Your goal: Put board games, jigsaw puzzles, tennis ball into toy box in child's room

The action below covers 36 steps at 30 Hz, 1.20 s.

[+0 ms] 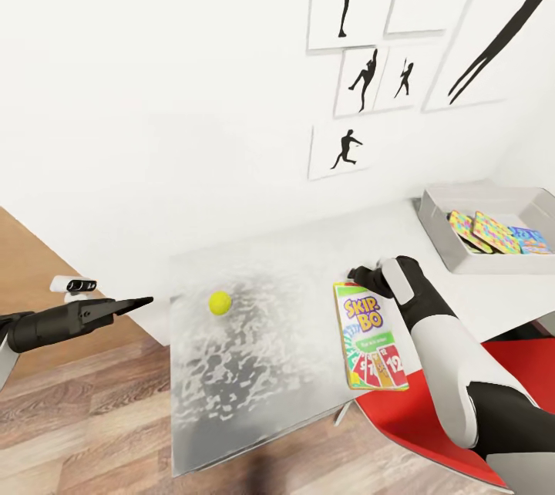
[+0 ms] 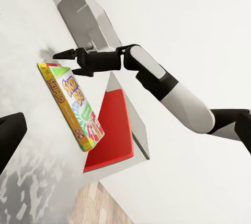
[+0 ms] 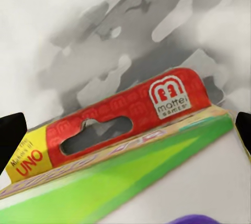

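Observation:
The yellow-green-red Skip-Bo board game (image 1: pixel 370 337) lies flat on the mottled grey table (image 1: pixel 254 379). My right gripper (image 1: pixel 359 274) is open at the box's far end, and in the right wrist view its fingers straddle the red hang tab (image 3: pixel 120 119). The tennis ball (image 1: pixel 220 301) sits on the table to the left. My left gripper (image 1: pixel 142 301) hovers off the table's left edge, level with the ball and open. The grey toy box (image 1: pixel 439 237) at far right holds two jigsaw puzzles (image 1: pixel 493 233) and a blue board game (image 1: pixel 532 239). The bed is out of view.
A red chair seat (image 1: pixel 432 418) pokes out under the table's right front edge, below my right forearm. A white wall with black silhouette posters (image 1: pixel 347 148) backs the table. Wooden floor (image 1: pixel 85 418) lies left of the table.

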Tool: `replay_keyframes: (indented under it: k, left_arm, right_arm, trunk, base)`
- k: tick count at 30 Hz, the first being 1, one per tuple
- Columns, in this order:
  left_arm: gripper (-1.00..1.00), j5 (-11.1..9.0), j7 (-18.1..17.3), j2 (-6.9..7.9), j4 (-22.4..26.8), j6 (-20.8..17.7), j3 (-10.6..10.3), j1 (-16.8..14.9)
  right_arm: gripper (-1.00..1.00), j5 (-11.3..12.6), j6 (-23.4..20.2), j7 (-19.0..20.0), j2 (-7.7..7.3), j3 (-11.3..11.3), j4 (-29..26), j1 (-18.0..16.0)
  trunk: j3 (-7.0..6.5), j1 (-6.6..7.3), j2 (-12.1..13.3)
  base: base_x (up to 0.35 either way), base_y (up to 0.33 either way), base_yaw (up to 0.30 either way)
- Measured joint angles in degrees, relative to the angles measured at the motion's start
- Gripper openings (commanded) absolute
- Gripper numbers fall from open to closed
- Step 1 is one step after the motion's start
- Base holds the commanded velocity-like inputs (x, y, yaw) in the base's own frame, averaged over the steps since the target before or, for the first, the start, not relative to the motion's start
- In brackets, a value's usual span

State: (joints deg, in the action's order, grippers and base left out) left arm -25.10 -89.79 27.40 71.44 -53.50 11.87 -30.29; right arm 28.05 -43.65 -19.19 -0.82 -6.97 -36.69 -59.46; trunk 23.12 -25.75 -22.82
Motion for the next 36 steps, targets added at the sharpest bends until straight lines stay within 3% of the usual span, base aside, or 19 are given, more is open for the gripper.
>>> replay_keyframes:
  k: [11, 36]
  left_arm:
    - [1.0, -0.01, 0.0, 0.0, 0.0, -0.03, 0.01, 0.0]
    - [1.0, -0.05, 0.0, 0.01, 0.0, -0.04, 0.01, 0.0]
  right_arm:
    - [1.0, -0.02, 0.02, -0.01, 0.12, 0.02, 0.0, 0.0]
    - [1.0, 0.0, -0.07, 0.02, -0.04, -0.03, 0.02, 0.0]
  trunk:
    - [0.02, -0.01, -0.01]
    - [0.02, -0.01, 0.0]
  base:
    - [-0.134, 0.0, 0.001]
    - [-0.025, 0.057, 0.0]
